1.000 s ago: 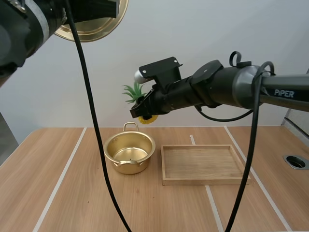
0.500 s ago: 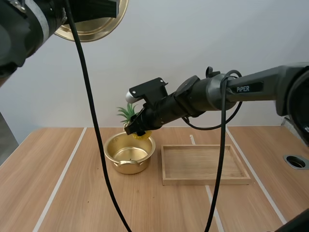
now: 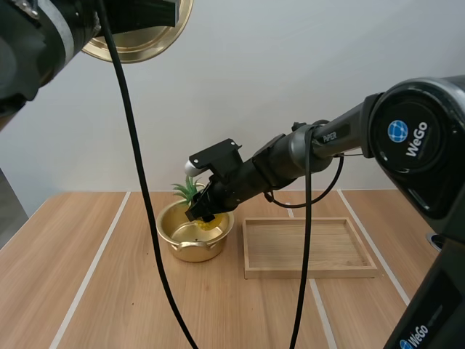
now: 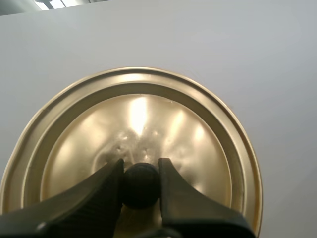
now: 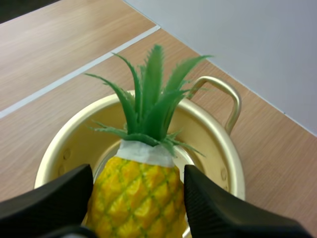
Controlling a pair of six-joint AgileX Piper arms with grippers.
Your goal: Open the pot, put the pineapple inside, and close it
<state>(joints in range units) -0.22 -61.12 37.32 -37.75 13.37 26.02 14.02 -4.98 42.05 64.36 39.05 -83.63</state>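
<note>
Two grippers each hold a thing. The right gripper (image 3: 202,212) reaches in from the right of the high view to the pot (image 3: 168,228), which stands open at lower centre on the table (image 3: 94,291), and its fingers are parted about as wide as the pineapple (image 5: 136,198), pinching the yellow body between their ribbed faces. The pineapple's long axis is tilted: in the high view its green crown points up and to the left over the pot's far rim, while the body dips down to the right inside the rim. Whether it touches the pot's floor cannot be told. In the right wrist view the crown points away from the fingers, toward the pot's far loop handle (image 5: 225,96). The left gripper (image 4: 140,166) is closed on the black knob (image 4: 141,184) of the golden lid (image 4: 143,119), held high at the upper left of the high view, well apart from the pot. A wooden tray (image 3: 305,273) lies just beside the pot, to its right.
</note>
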